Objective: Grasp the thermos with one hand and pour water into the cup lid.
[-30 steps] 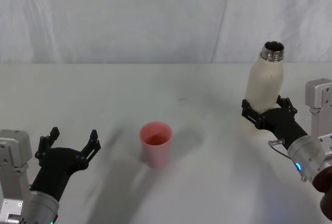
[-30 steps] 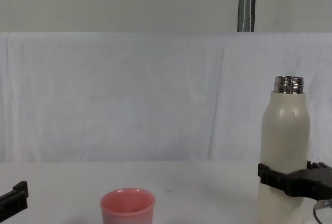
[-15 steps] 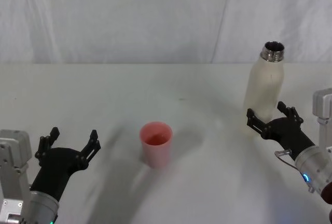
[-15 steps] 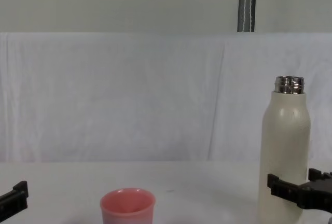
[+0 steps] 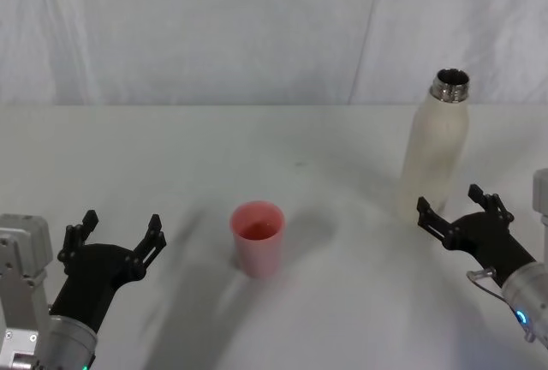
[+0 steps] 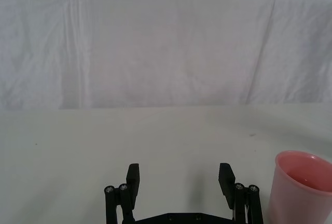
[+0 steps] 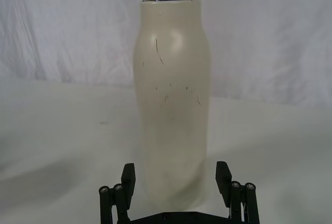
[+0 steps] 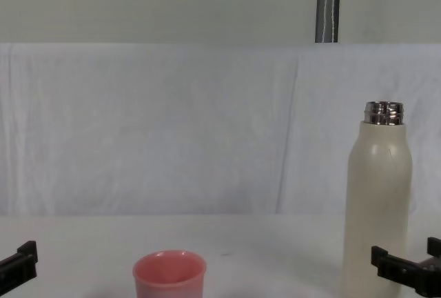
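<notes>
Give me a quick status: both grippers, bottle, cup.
Right gripper open, just short of the bottle, not touching. Left gripper open, parked near left. Bottle upright, uncapped. Pink cup upright at table centre, nothing between them.

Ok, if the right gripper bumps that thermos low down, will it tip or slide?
The thermos is tall and narrow-based, so probably tippy. Its matte rigid body should give the right gripper, open in front of it, fair grip. The neck is uncapped: any tilt may spill.
</notes>
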`<state>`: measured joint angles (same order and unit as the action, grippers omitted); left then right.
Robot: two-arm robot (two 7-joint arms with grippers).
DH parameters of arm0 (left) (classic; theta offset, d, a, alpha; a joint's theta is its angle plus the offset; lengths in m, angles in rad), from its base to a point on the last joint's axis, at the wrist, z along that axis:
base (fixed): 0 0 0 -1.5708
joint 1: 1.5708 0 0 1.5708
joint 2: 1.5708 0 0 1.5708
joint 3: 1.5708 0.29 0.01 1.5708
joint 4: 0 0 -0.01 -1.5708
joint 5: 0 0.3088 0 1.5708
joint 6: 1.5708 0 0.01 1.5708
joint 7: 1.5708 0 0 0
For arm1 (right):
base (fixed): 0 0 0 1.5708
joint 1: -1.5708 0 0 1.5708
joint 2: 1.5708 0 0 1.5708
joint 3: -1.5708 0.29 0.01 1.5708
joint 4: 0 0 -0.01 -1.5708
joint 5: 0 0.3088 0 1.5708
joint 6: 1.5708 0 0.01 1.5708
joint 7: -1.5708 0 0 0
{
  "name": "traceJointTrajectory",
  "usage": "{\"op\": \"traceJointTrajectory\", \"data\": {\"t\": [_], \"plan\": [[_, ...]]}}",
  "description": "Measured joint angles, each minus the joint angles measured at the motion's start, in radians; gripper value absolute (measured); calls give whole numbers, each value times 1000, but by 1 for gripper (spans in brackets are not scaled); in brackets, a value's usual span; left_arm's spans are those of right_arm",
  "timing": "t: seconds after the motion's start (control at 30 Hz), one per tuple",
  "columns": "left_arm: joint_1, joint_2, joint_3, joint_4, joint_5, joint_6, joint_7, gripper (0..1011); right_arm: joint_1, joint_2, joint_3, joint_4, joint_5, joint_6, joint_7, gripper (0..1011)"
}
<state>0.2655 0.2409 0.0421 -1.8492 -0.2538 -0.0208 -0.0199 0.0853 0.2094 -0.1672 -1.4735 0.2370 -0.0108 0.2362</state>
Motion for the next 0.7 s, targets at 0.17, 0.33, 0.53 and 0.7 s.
{"op": "traceJointTrajectory", "data": {"t": [0.17, 0.33, 0.53, 0.7], "plan": [[0, 0, 0, 0, 0, 0, 0, 1001, -39, 8, 11, -51, 0, -6, -14, 1000], [0, 0, 0, 0, 0, 0, 0, 1001, -80, 11, 27, -109, 2, -18, -27, 1000], [0, 0, 0, 0, 0, 0, 0, 1001, -108, 13, 35, -147, 3, -25, -32, 1000], [0, 0, 0, 0, 0, 0, 0, 1001, -120, 13, 37, -162, 2, -26, -34, 1000]]}}
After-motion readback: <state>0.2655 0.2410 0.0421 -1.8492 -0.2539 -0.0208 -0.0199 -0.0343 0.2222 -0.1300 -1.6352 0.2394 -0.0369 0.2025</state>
